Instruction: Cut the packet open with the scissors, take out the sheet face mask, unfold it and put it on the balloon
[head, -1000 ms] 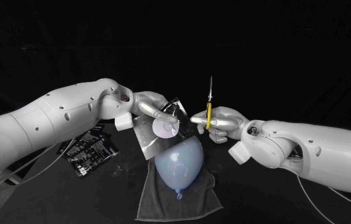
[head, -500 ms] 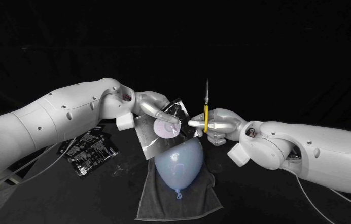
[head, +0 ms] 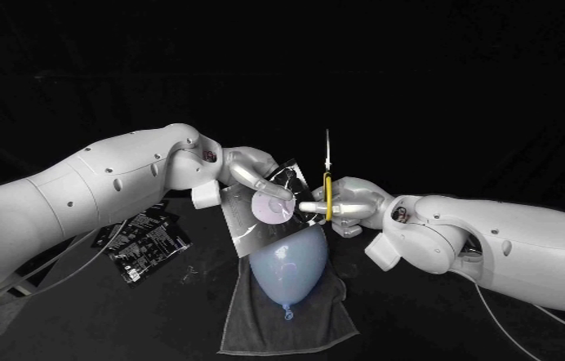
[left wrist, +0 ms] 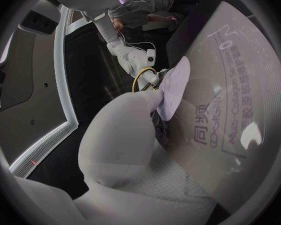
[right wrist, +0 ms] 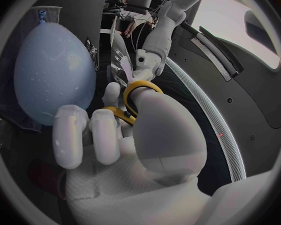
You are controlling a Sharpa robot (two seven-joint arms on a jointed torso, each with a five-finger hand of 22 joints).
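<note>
We pinch the packet (head: 253, 226) in our left hand (head: 245, 169), balloon (head: 288, 267) at its 6 o'clock, and our right hand (head: 357, 202) grips the scissors (head: 328, 180) at its 3 o'clock; thin, slick and floppy, it probably needs holding near the cut.

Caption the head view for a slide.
Left hand holds silver packet over pale-blue balloon; right hand holds yellow-handled scissors upright beside it.
</note>
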